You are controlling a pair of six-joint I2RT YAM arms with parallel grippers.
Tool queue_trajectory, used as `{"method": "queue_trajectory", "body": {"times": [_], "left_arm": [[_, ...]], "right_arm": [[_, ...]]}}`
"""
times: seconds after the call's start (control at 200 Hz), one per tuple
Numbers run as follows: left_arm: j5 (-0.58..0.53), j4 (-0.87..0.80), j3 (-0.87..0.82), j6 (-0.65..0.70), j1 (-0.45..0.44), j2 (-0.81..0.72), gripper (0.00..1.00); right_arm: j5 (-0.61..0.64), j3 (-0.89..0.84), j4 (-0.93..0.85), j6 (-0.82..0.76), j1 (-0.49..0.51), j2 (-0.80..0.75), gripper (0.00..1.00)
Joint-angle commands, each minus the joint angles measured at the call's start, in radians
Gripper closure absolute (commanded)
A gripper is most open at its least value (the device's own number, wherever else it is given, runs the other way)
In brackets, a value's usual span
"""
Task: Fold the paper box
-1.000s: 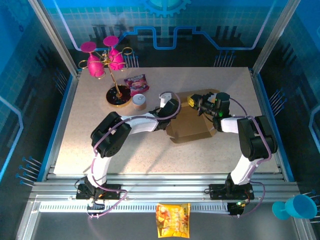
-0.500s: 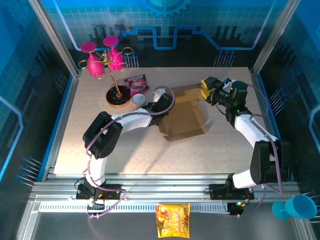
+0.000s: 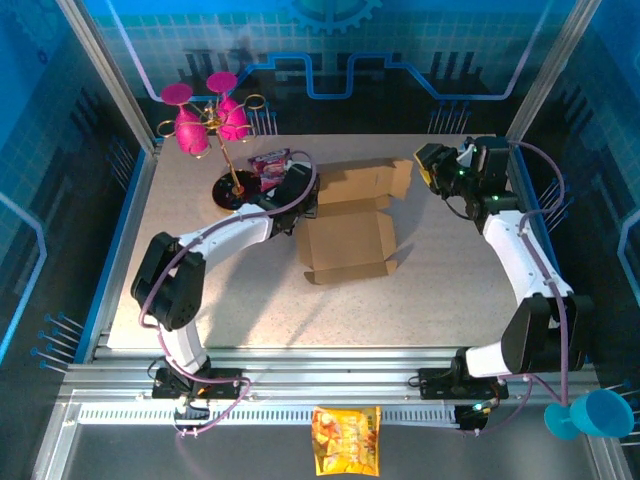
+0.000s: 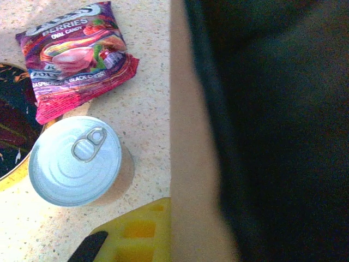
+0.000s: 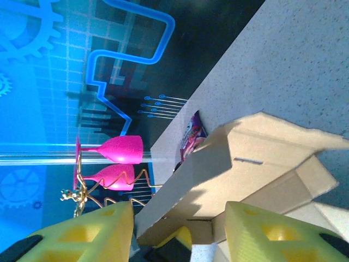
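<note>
The paper box [image 3: 350, 240] is a brown cardboard sheet lying open in the middle of the table, its back panel [image 3: 365, 183] standing up. My left gripper [image 3: 300, 190] is at the box's back left corner, shut on a cardboard wall [image 4: 191, 164]. One yellow finger [image 4: 136, 234] presses that wall's left face, and the other finger is hidden behind it. My right gripper [image 3: 432, 165] hangs above the table to the right of the box, open, with nothing between its yellow fingers [image 5: 272, 234]. From the right wrist I see the box's raised panel [image 5: 245, 158] beyond the jaws.
A silver-topped can [image 4: 73, 161] and a purple candy bag [image 4: 76, 52] lie just left of the box. A gold stand with pink glasses [image 3: 210, 120] is at the back left. An orange snack bag [image 3: 345, 440] and a blue cup [image 3: 590, 412] sit off the table in front.
The left gripper has dragged the box towards the back left. The right gripper has let go of the box's back flap, opened, and drawn off to the back right.
</note>
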Motion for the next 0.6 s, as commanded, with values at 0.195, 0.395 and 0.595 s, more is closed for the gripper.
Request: {"method": "queue_trajectory", "body": {"times": [0.195,0.395,0.595], "left_arm": [[0.106,-0.105,0.057,0.097,0.027,-0.070,1.00],[0.119,-0.122,0.090,0.111,0.030,-0.056,1.00],[0.131,-0.131,0.121,0.113,0.030,-0.040,1.00]], "right_arm": [[0.064,0.170,-0.260,-0.050,0.065,0.037,0.63],[0.118,0.356,-0.421,-0.128,0.140,0.156,0.63],[0.127,0.404,-0.487,-0.159,0.146,0.223,0.59]]}}
